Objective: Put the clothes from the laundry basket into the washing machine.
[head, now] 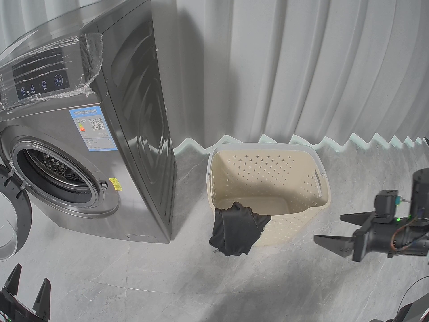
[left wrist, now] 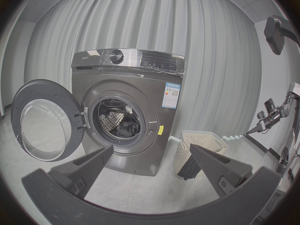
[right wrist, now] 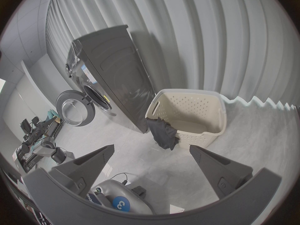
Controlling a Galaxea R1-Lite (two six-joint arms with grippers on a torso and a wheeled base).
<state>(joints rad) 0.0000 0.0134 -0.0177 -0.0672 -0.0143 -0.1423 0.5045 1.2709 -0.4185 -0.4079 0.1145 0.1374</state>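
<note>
A grey washing machine (head: 89,157) stands at the left with its round door (head: 13,215) swung open. Dark clothes (left wrist: 126,129) lie in its drum. To its right a cream laundry basket (head: 268,147) sits on the floor. A dark garment (head: 237,229) hangs over the basket's near rim and down its outside. My left gripper (head: 30,276) is low in front of the machine, open and holding nothing. My right gripper (head: 328,228) hovers right of the basket, open, its fingertips pointing toward the basket. The garment (right wrist: 162,133) lies ahead of the right gripper (right wrist: 151,147).
A white pleated curtain (head: 290,59) runs behind the machine and basket. Pale marble floor (head: 178,269) lies open in front of both. The open door (left wrist: 47,119) juts out on the machine's left side.
</note>
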